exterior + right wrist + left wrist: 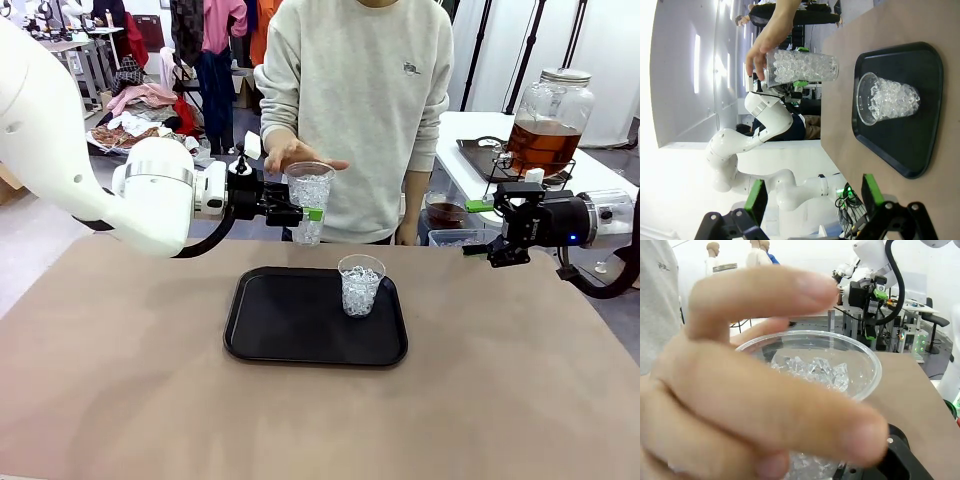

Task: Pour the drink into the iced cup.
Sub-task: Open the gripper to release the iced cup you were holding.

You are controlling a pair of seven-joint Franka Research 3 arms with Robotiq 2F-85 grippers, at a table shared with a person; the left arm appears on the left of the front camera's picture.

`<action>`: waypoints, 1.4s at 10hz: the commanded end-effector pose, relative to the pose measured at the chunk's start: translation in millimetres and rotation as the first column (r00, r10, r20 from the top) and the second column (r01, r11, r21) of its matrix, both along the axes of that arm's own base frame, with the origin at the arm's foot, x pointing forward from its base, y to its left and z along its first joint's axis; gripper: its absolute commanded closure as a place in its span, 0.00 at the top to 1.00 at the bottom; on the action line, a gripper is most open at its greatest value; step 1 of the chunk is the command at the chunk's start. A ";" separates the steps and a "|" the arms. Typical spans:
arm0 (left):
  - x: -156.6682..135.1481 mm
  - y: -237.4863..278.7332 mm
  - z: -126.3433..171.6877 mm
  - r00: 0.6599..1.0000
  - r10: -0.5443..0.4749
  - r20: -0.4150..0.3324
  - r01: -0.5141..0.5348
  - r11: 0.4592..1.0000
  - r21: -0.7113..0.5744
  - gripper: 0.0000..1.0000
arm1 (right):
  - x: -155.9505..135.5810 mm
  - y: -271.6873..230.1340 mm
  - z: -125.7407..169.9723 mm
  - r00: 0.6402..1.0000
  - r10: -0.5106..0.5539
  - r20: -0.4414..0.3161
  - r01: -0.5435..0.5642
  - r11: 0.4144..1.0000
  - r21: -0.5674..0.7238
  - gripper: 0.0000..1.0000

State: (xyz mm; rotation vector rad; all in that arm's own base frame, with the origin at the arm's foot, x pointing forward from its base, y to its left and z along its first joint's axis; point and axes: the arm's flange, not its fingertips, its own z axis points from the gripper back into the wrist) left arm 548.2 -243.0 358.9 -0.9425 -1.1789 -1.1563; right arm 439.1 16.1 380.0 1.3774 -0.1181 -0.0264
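Jaws of the left gripper (pixel 308 213) are clamped on the held cup (pixel 310 190), a clear plastic cup packed with ice. It is held upright in the air above the far edge of the tray (pixel 270 335), or just past it; I cannot tell which. Upright makes sense, since the ice sits in and the mouth faces up, ready to be filled.

The person's hand (pixel 290 153) is over that cup's mouth, fingers spread across the rim in the left wrist view. Whether it is steadying, giving or taking the cup I cannot tell.

The right gripper (pixel 478 228) hangs spread wide and empty off the tray's right side, well apart from it, with its fingers pointing back toward the tray. It is probably free for work at the dispenser.

A second cup of ice, the tray cup (pixel 360 285), stands upright inside the tray near its far-right corner, where the tray would catch a spill.

The drink (pixel 540 148), amber-brown, is in neither cup. It sits in the lidded glass dispenser (pixel 552 100) on a white side table (pixel 600 168) beyond the tray's far-right corner, well apart from both cups. Pouring looks not yet begun.

The tray lies flat on a tan table (pixel 120 390). Beyond the tray's far-left side, clothes hang on racks and lie in heaps.
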 end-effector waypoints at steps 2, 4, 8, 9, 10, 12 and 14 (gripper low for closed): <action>-0.6 -0.9 4.3 1.000 -0.003 0.007 0.003 1.000 -0.007 0.71 | 0.2 -0.4 2.0 1.000 -0.001 0.004 0.001 1.000 0.001 1.00; -0.6 -0.9 4.3 1.000 -0.003 0.007 0.003 1.000 -0.007 0.71 | 0.2 -0.4 2.0 1.000 -0.001 0.004 0.001 1.000 0.001 1.00; -0.6 -0.9 4.3 1.000 -0.003 0.007 0.003 1.000 -0.007 0.71 | 0.2 -0.4 2.0 1.000 -0.001 0.004 0.001 1.000 0.001 1.00; -0.6 -0.9 4.3 1.000 -0.003 0.007 0.003 1.000 -0.007 0.71 | 0.2 -0.4 2.0 1.000 -0.001 0.004 0.001 1.000 0.001 1.00; -0.6 -0.9 4.3 1.000 -0.003 0.007 0.003 1.000 -0.007 0.71 | 0.2 -0.4 2.0 1.000 -0.001 0.004 0.001 1.000 0.001 1.00; -0.6 -0.9 4.3 1.000 -0.003 0.007 0.003 1.000 -0.007 0.71 | 0.2 -0.4 2.0 1.000 -0.001 0.004 0.001 1.000 0.001 1.00; -0.6 -0.9 4.3 1.000 -0.003 0.007 0.003 1.000 -0.007 0.71 | 0.2 -0.4 2.0 1.000 -0.001 0.004 0.001 1.000 0.001 1.00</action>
